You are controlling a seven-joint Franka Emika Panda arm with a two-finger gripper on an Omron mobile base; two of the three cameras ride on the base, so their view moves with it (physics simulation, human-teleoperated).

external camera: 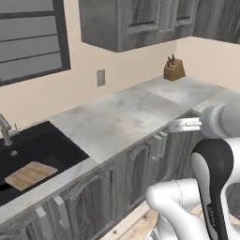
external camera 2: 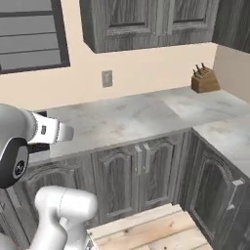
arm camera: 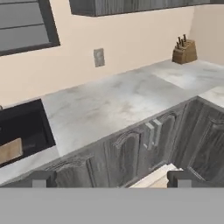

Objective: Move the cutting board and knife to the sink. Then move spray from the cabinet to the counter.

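Arm is sitting pulled back in front of the lower cabinets (external camera 2: 141, 176), hand level with the counter (external camera: 122, 117) edge, not over it. Gripper (arm camera: 109, 179) is pointing across at the backsplash, fingers spread wide, holding nothing. Cutting board (external camera: 29, 175) is lying flat in the sink (external camera: 56, 145). Wall cabinet (external camera: 126, 23) doors are closed above; knife block (external camera 2: 205, 80) is standing in the far corner.
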